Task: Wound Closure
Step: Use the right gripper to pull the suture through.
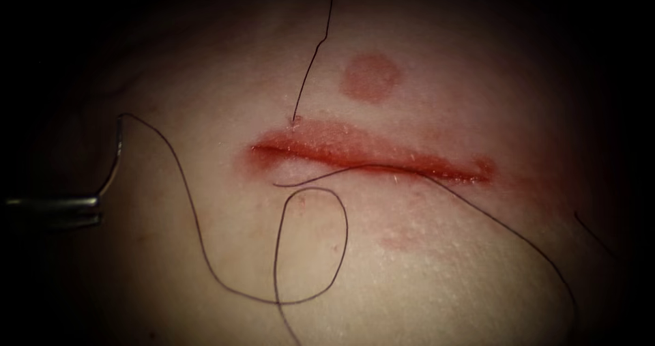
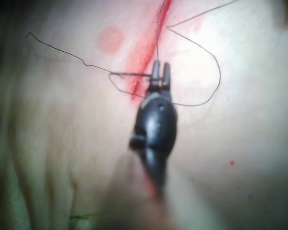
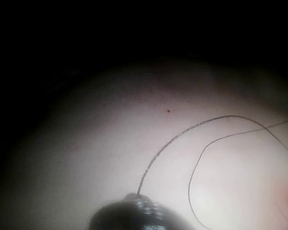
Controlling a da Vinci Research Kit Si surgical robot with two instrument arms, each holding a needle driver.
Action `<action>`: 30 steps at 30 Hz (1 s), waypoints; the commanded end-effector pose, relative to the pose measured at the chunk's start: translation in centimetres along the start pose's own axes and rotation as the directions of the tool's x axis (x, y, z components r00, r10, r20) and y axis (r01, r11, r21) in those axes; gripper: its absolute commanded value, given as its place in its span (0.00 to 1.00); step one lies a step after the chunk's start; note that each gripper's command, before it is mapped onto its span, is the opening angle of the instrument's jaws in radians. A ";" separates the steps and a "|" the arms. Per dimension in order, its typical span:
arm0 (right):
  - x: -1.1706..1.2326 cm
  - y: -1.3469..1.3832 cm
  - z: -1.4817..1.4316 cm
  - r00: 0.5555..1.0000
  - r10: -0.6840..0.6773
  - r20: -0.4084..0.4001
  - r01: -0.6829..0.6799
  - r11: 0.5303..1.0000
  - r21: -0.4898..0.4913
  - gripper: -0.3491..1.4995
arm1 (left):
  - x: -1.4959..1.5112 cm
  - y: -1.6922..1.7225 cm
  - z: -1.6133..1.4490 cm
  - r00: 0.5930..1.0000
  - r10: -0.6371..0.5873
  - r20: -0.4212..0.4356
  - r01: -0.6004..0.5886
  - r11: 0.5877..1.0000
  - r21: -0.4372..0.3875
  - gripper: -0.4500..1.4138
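The left tool [image 1: 89, 201] comes in well to the left of the cut [image 1: 372, 156] and has its jaws closed on the needle [image 1: 114, 162] near one end of its curve; the needle rises free above the jaws, not in the tissue [image 1: 423, 264]. From the needle's upper end the thread [image 1: 198, 237] runs away in loops beside the cut. The right tool [image 3: 134, 213] touches thread; I cannot tell its jaws.

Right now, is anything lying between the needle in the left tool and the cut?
Only thread. The left tool grips the needle, out of the tissue, left of the cut. Slack thread from the needle's end lies curved across the tissue between them. What the right tool holds is unclear.
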 end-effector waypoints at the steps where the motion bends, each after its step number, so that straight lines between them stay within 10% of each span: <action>1: -0.01 -0.14 0.01 1.000 -0.009 0.015 0.008 0.999 0.040 0.00 | -0.06 0.02 0.06 1.000 -0.002 -0.002 0.002 1.000 -0.002 0.05; 6: -0.10 -0.23 -0.17 0.999 -0.019 0.030 0.016 0.994 0.108 0.00 | -0.06 0.02 0.06 1.000 -0.002 -0.002 0.002 1.000 -0.002 0.05; 7: -0.10 -0.22 -0.22 1.000 0.000 0.020 -0.002 0.995 0.101 0.09 | -0.06 0.02 0.06 1.000 -0.002 -0.002 0.002 1.000 -0.002 0.05; 9: -0.11 -0.15 -0.33 0.997 0.071 -0.042 -0.069 0.996 0.059 0.71 | -0.06 0.02 0.06 1.000 -0.002 -0.002 0.002 1.000 -0.002 0.05; 12: -0.05 -0.01 -0.52 0.971 0.175 -0.163 -0.177 0.984 0.003 0.95 | -0.06 0.02 0.06 1.000 -0.002 -0.002 0.002 1.000 -0.002 0.05; 16: 0.10 0.39 -0.90 0.848 0.268 -0.457 -0.295 0.955 0.013 0.99 | -0.06 0.02 0.06 1.000 -0.002 -0.002 0.002 1.000 -0.002 0.05; 24: 0.12 0.93 -1.44 0.591 0.343 -0.730 -0.400 0.911 0.104 0.99 | -0.07 0.03 0.05 1.000 -0.001 -0.002 0.001 1.000 -0.002 0.05; 30: 0.08 0.87 -1.82 0.574 0.354 -0.739 -0.430 0.898 0.096 0.99 | -0.07 0.02 0.04 1.000 -0.001 -0.002 0.001 1.000 -0.003 0.05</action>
